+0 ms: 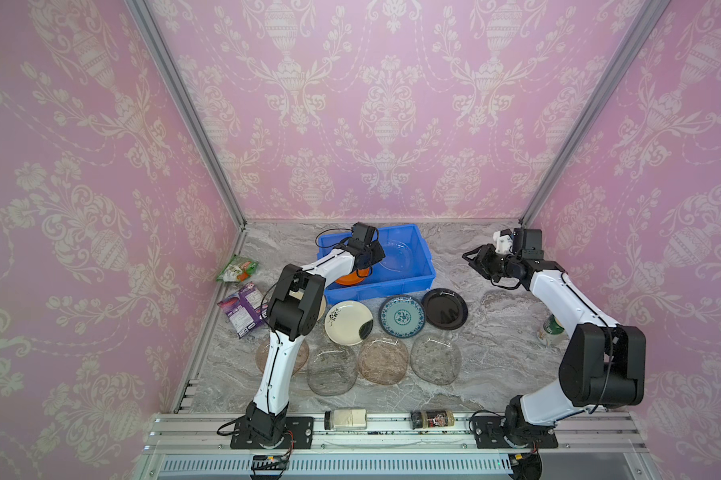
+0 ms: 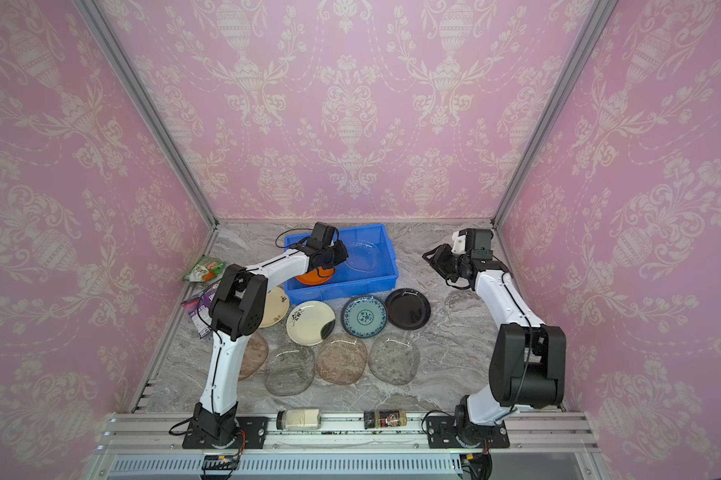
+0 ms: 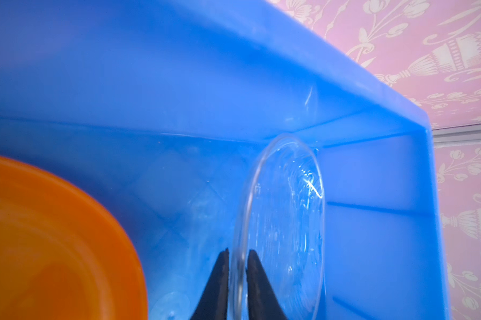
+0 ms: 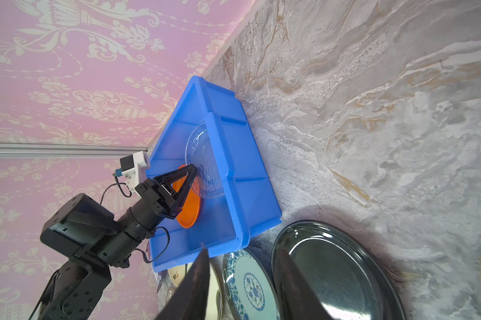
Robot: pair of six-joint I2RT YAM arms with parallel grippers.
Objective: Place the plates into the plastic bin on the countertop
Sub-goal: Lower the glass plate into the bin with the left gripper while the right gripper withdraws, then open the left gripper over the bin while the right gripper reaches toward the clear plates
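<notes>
Nearest, two jars lie on their sides on the metal rail, a pale jar and a dark-labelled jar. Beyond the rail, on the marble tabletop, sits a row of tinted glass plates, four in all, the leftmost partly hidden by the left arm.

Behind that row come a cream plate, a second cream plate half covered by the left arm's elbow, a teal plate and a black plate just beside it.

Farther back stands the blue bin, its front wall just beside the teal plate. An orange plate lies in its left half and a clear plate in its right half.

The left hand reaches into the bin. In the left wrist view its fingers stand narrowly apart on either side of the clear plate's rim, and I cannot tell whether they pinch it.

To the right, well apart from the bin, the right hand hangs above the tabletop, its fingers spread with nothing between them.
</notes>
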